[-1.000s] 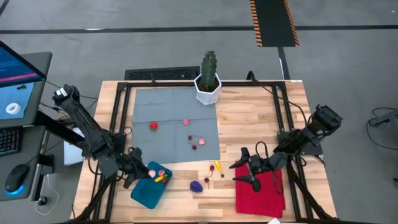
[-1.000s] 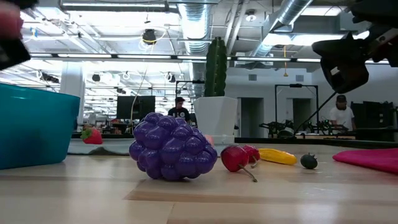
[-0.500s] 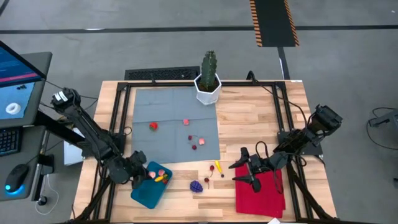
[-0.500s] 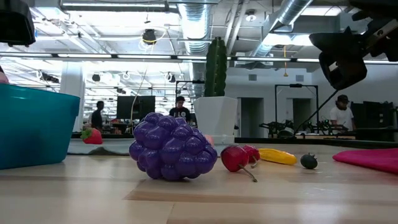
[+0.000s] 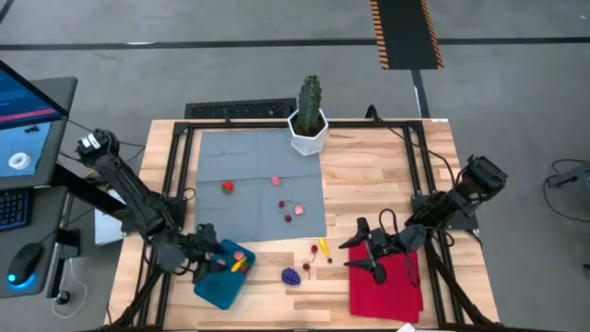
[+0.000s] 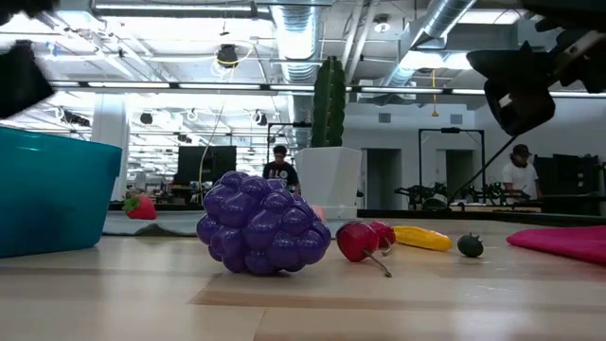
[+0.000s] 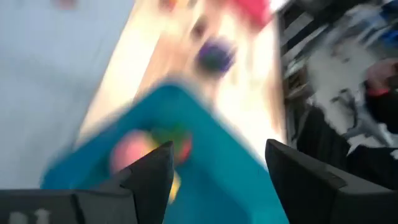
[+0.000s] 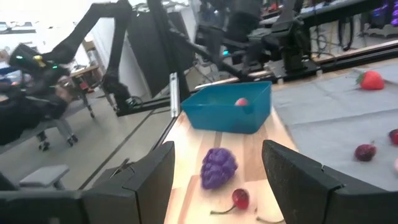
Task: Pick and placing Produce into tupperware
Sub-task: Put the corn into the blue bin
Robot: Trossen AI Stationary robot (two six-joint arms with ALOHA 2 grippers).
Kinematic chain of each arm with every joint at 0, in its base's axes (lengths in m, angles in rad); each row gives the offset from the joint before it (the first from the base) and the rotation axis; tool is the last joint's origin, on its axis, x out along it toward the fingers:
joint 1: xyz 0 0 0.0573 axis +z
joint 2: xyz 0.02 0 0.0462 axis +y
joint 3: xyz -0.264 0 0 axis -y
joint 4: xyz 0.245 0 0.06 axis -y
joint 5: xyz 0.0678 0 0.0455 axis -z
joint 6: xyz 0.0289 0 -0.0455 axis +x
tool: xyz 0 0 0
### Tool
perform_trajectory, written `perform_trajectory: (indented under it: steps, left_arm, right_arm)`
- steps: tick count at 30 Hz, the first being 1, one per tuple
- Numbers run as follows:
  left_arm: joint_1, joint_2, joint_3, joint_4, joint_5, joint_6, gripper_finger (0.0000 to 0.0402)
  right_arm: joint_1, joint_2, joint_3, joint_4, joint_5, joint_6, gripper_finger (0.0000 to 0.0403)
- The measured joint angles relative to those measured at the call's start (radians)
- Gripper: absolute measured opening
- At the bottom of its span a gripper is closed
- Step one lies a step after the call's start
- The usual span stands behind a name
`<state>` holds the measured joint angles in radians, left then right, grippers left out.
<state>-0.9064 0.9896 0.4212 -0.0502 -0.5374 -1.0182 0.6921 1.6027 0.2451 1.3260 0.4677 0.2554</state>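
Tupperware (image 5: 219, 281) holds pink and yellow produce (image 5: 240, 260); the left gripper (image 5: 208, 261) hovers above it, fingers spread. Right gripper (image 5: 355, 254), fingers spread, waits over the red cloth (image 5: 385, 288).

A purple grape bunch (image 6: 263, 224) is sitting on the wooden table (image 6: 303, 303), with red cherries (image 6: 358, 240), a yellow piece (image 6: 422, 238) and a small dark piece (image 6: 470, 245) lying beside it. The teal tupperware (image 6: 52, 194) is standing at the left edge, a strawberry (image 6: 140, 206) behind it.
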Motion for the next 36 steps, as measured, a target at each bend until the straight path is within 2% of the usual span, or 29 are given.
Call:
perform_trajectory:
  steps: [5, 10, 13, 17, 21, 25, 27, 31, 36]
  left_arm:
    - [-0.044, -0.114, 0.036, 0.059, -0.18, 0.313, 0.0241]
    - [-0.06, -0.275, 0.04, 0.064, -0.287, 0.524, 0.0241]
    - [-0.025, -0.367, 0.04, 0.066, -0.304, 0.656, 0.0242]
    - [0.074, -0.446, 0.04, 0.064, -0.236, 0.764, 0.0241]
    - [0.208, -0.466, 0.04, 0.077, -0.113, 0.845, 0.0236]
    - [0.365, -0.464, 0.039, 0.108, 0.096, 0.904, 0.0229]
    - [0.439, -0.464, 0.039, 0.128, 0.206, 0.919, 0.0227]
    - [0.564, -0.464, 0.026, 0.136, 0.33, 0.923, 0.0224]
    - [0.701, -0.448, 0.016, 0.122, 0.491, 0.925, 0.0224]
  right_arm:
    - [-0.054, -0.001, 0.0, 0.051, -0.009, 0.005, 0.0265]
    - [-0.137, -0.029, -0.005, 0.127, -0.269, -0.056, 0.0265]
    - [-0.209, -0.07, -0.005, 0.12, -0.336, -0.086, 0.0265]
    - [-0.339, -0.126, -0.005, 0.047, -0.39, -0.079, 0.0265]
    - [-0.486, -0.166, -0.004, 0.015, -0.549, -0.06, 0.0265]
    - [-0.592, -0.203, 0.011, 0.011, -0.694, -0.071, 0.0265]
    - [-0.634, -0.225, 0.025, -0.028, -0.729, -0.085, 0.0265]
    - [-0.686, -0.28, 0.099, -0.284, -0.728, -0.127, 0.0265]
    - [-0.689, -0.344, 0.267, -0.685, -0.729, -0.157, 0.0265]
